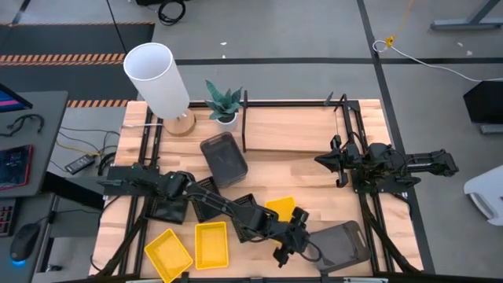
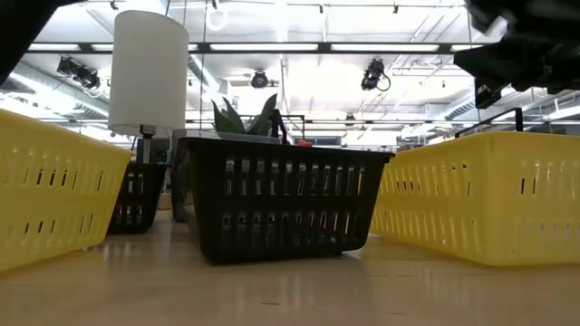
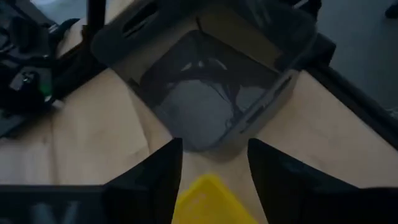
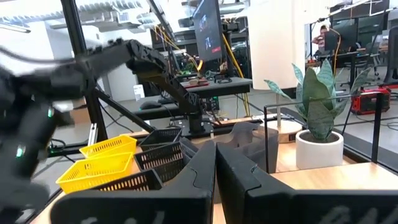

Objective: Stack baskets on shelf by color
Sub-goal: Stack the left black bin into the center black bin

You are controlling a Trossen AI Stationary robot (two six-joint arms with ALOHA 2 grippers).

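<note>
The left gripper point(image 1: 284, 250) is moving fast with its fingers part open and closing just beside the grey basket point(image 1: 343, 245) at the desk's point(image 1: 314, 169) front edge. The left arm is reaching low across the black basket point(image 1: 245, 211) and yellow basket point(image 1: 280, 208). The right gripper point(image 1: 324, 159) is waiting just in front of the shelf, fingers together.
</note>
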